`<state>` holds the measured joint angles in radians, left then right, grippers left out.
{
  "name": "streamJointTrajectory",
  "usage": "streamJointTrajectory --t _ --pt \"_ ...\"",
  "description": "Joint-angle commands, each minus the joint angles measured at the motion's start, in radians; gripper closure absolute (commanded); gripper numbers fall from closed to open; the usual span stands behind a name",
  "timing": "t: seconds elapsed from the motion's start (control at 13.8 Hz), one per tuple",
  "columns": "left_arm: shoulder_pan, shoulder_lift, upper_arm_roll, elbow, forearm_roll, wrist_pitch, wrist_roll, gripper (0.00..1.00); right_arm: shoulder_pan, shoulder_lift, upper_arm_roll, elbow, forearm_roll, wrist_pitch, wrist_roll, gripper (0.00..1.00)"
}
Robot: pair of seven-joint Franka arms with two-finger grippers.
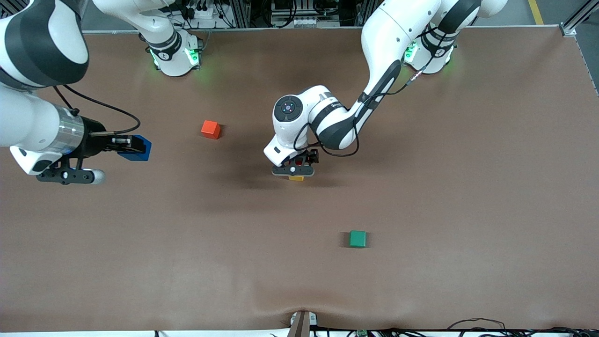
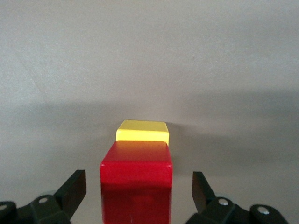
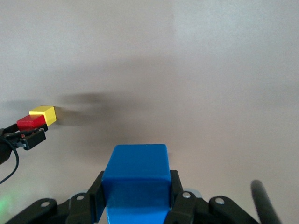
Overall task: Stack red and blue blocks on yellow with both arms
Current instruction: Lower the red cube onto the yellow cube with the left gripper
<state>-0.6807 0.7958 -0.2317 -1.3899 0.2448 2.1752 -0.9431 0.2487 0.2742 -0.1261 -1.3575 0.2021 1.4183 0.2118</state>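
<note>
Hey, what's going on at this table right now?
The left gripper is open around the red block, which seems to sit on the yellow block mid-table. The right gripper holds the blue block up at the right arm's end. An orange block and a green block lie unused.

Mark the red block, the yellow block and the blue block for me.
red block (image 2: 136, 161), left wrist view, top face.
yellow block (image 2: 142, 128), left wrist view, top face.
blue block (image 3: 137, 163), right wrist view, top face.
</note>
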Motion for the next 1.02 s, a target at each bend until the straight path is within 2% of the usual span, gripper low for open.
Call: streamJointTrajectory --t 0.0,0.94 --pt "-0.013 0.002 0.008 0.022 0.021 -0.017 -0.008 0.00 0.023 -0.001 -0.007 0.000 0.014 0.011 0.037 1.00" --pt "-0.010 -0.029 0.002 0.025 0.007 -0.067 -0.042 0.00 0.026 -0.001 -0.007 -0.002 0.014 0.011 0.035 1.00"
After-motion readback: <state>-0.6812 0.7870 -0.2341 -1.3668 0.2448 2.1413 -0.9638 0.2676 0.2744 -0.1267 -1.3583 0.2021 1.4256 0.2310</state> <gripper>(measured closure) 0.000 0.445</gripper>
